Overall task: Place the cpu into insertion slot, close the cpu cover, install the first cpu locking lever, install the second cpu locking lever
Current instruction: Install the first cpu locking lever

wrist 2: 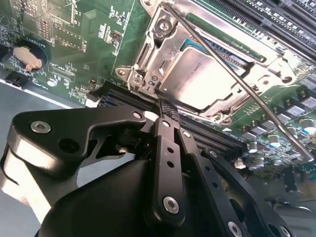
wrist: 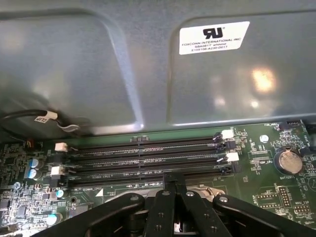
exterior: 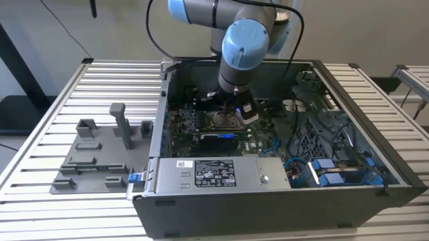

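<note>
We see the grey-and-blue jointed robot arm (exterior: 244,45) reaching down into the open dark grey steel computer case (exterior: 221,211), which stands on a slatted aluminium table (exterior: 87,80). In the exterior view the black linkage gripper (exterior: 233,116) hangs right over the small square silver-rimmed insertion slot (exterior: 218,120) set in the green circuit board (exterior: 181,125). A long black rectangular card (exterior: 221,136) lies close at six o'clock of the slot, loose cables (exterior: 295,130) crowd its three o'clock, and the case's side wall rises at nine o'clock, so the open room is mostly straight up. A grey moulded fixture plate (exterior: 100,155) lies on the table at nine o'clock of the case, right up beside it. In the second wrist view the flat square grey-tan cpu (wrist 2: 202,81) lies in the slot, with the silver metal cpu cover (wrist 2: 170,57) down around its edges and a thin steel locking lever (wrist 2: 237,74) crossing slantwise over both. There the gripper (wrist 2: 165,111) has its fingers drawn narrow, tips together, just beside one corner of the cover; we cannot tell whether they touch it, but they pinch nothing. In the first wrist view the gripper (wrist: 174,178) sits beside rows of long black memory slots (wrist: 148,158), and past them the case's grey sheet wall (wrist: 98,64) stands close.
</note>
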`<act>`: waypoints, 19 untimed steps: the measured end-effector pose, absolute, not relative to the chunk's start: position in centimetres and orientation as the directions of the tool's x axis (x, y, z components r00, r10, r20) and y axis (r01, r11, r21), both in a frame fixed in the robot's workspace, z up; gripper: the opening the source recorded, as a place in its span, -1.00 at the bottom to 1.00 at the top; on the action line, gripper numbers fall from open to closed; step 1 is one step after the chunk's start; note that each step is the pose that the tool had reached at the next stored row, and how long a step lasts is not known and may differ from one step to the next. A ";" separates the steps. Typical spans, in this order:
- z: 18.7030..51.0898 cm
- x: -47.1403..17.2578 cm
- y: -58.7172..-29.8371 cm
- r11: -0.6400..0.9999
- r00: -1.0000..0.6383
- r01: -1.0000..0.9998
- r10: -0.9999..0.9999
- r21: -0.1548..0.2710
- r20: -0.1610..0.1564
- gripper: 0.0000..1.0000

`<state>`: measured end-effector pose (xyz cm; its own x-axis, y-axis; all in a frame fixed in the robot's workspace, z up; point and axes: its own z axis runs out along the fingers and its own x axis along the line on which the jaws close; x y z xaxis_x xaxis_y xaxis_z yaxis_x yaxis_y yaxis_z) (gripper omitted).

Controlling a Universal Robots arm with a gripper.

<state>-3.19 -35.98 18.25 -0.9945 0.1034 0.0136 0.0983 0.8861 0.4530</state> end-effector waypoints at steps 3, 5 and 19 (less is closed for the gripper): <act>18.2 -3.2 -36.0 0.887 -0.995 0.098 0.103 0.452 0.014 -0.79; 18.2 -3.2 -36.0 0.887 -0.995 0.098 0.103 0.451 0.014 -0.79; 20.2 -3.9 -35.9 0.886 -0.994 0.100 0.104 0.453 0.014 -0.79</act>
<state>-3.87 -35.93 20.19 -0.9944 0.1044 0.0143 0.0996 0.8857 0.4534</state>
